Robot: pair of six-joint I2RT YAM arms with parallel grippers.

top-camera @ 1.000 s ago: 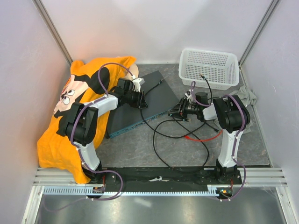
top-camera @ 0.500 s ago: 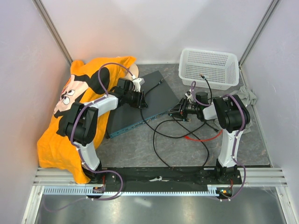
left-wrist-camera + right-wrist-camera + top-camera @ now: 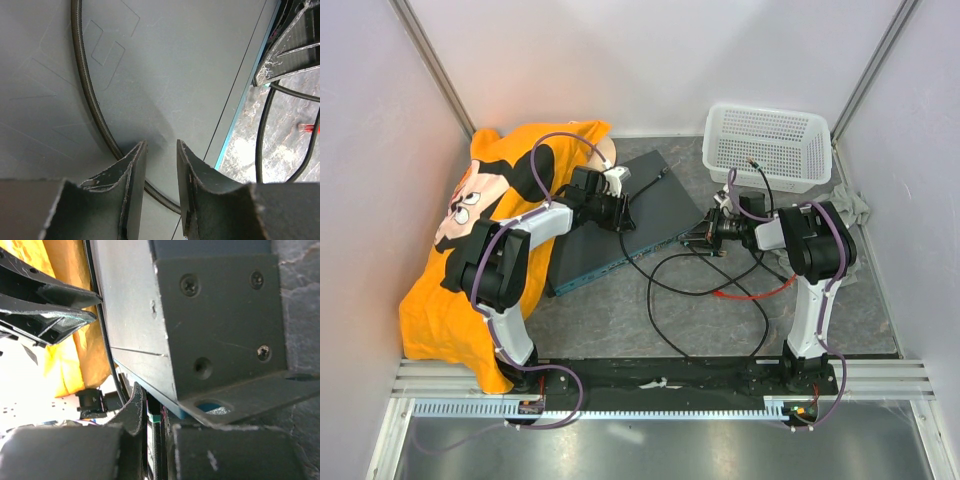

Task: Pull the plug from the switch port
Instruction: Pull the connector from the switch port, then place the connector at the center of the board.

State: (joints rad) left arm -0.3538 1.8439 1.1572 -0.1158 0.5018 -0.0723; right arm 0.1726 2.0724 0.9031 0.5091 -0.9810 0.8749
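Seen from above, a flat dark blue-grey switch (image 3: 665, 205) lies slantwise on a grey table (image 3: 610, 325), left of centre. Its narrow teal front faces the near right. Its far left end touches an orange cartoon-print cloth (image 3: 470, 270) heaped along the left side.

The left gripper (image 3: 623, 213) rests on top of the switch, near the front edge. In its wrist view the fingers (image 3: 132, 185) stand a little apart with nothing between them. A black cable (image 3: 82, 95) curves across the switch top and passes under them.

The right gripper (image 3: 703, 238) is low at the right end of the switch's front. In its wrist view the jaws are drawn nearly together, leaving a thin slit just under the switch's screwed end bracket (image 3: 220, 320). A dark piece fills that slit, apparently the plug (image 3: 156, 427), though little of it shows.

On the table between the arms, the cable forms large loose loops. A thin red wire (image 3: 755, 295) lies across them near the right arm. A white mesh basket (image 3: 770, 175) stands at the far right, well apart from the switch, with a second black lead hanging over its front wall.
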